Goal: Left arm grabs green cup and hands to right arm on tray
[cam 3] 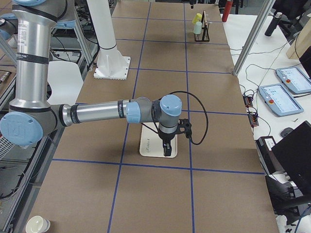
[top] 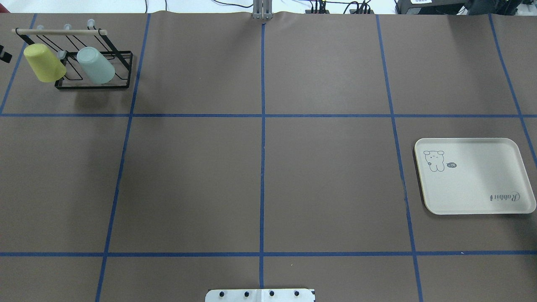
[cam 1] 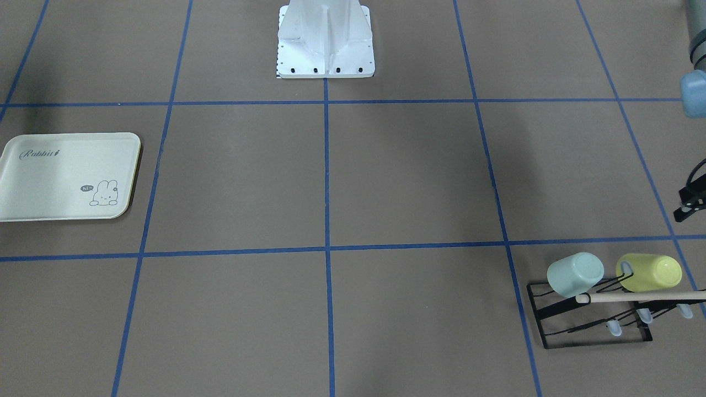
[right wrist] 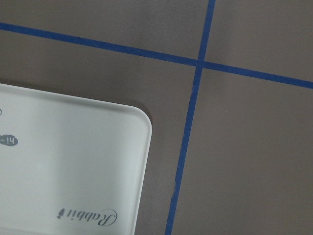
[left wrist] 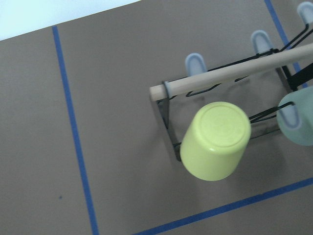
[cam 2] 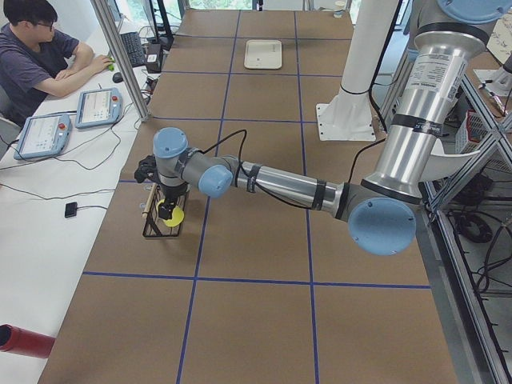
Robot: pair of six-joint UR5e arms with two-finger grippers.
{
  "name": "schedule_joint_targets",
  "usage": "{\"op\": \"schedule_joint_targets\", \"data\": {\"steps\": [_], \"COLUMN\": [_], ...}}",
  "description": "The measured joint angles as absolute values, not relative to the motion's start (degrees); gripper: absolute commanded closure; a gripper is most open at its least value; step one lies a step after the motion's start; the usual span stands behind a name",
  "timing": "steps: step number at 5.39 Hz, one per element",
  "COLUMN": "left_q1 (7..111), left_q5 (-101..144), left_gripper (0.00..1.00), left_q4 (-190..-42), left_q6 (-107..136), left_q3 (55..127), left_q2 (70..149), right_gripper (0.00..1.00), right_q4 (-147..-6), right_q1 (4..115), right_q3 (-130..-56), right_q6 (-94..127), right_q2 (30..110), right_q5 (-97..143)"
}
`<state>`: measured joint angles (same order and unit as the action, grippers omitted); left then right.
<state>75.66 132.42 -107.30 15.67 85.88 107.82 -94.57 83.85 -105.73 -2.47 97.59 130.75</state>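
Observation:
The pale mint-green cup [cam 1: 573, 274] hangs mouth-down on a peg of the black wire rack [cam 1: 551, 325], next to a yellow-lime cup [cam 1: 651, 273]. It also shows in the overhead view [top: 96, 65] and at the right edge of the left wrist view [left wrist: 296, 122]. The left gripper [cam 2: 166, 210] hovers over the rack's yellow-cup end; I cannot tell whether it is open or shut. The cream tray [top: 474, 184] lies empty on the other side of the table. The right gripper [cam 3: 167, 149] hangs over the tray's [cam 3: 150, 148] edge; I cannot tell its state. No fingers show in either wrist view.
A wooden rod [cam 1: 640, 297] runs along the rack's top. The robot's white pedestal base [cam 1: 325, 38] stands mid-table at the robot's side. An operator [cam 2: 32, 56] sits at a side desk with tablets. Blue tape lines grid the brown table.

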Motion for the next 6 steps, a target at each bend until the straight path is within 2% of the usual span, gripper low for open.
{"op": "schedule_joint_targets", "data": {"steps": [3, 6], "left_q1": [67.4, 64.3], "left_q5": [128.2, 121.4], "left_gripper": [0.0, 0.0], "left_q4": [-106.7, -106.0], "left_q6": [34.2, 38.7], "left_q3": [85.3, 82.0], "left_q2": [114.8, 118.1], "right_gripper": [0.0, 0.0], "right_q4": [-94.5, -94.6], "right_q1": [83.8, 83.8], "right_q3": [-105.7, -105.7], "right_q6": [-2.5, -2.5], "right_q2": [97.6, 97.6], "right_q5": [130.8, 130.8]}}
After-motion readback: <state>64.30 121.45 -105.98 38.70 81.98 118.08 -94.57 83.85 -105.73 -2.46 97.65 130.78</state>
